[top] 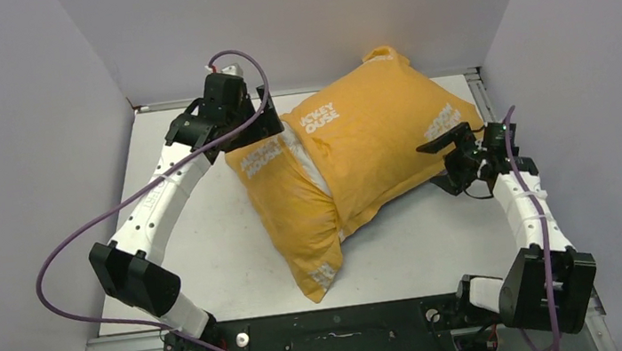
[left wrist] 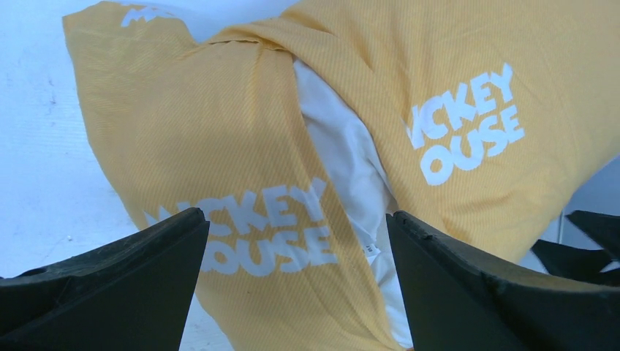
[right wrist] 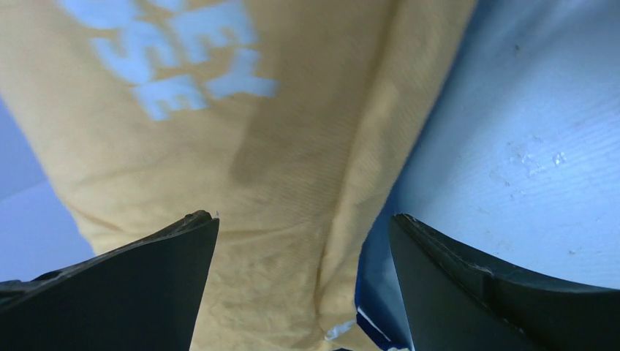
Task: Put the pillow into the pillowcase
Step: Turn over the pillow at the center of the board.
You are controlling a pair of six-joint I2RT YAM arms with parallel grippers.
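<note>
The orange-yellow pillowcase (top: 359,156) with white "Mickey Mouse" lettering lies plump and diagonal across the table. The white pillow (top: 311,165) is inside it and shows only as a strip in a gap between two folds of the case; this strip also shows in the left wrist view (left wrist: 340,146). My left gripper (top: 272,119) is open at the case's far left part, its jaws above the fabric (left wrist: 294,214), holding nothing. My right gripper (top: 436,165) is open at the case's right end (right wrist: 303,216), where a blue underside (right wrist: 380,292) shows.
The white table (top: 228,257) is walled by grey panels on the left, back and right. The case's near corner (top: 320,282) reaches close to the front edge. Purple cables (top: 58,260) loop off both arms.
</note>
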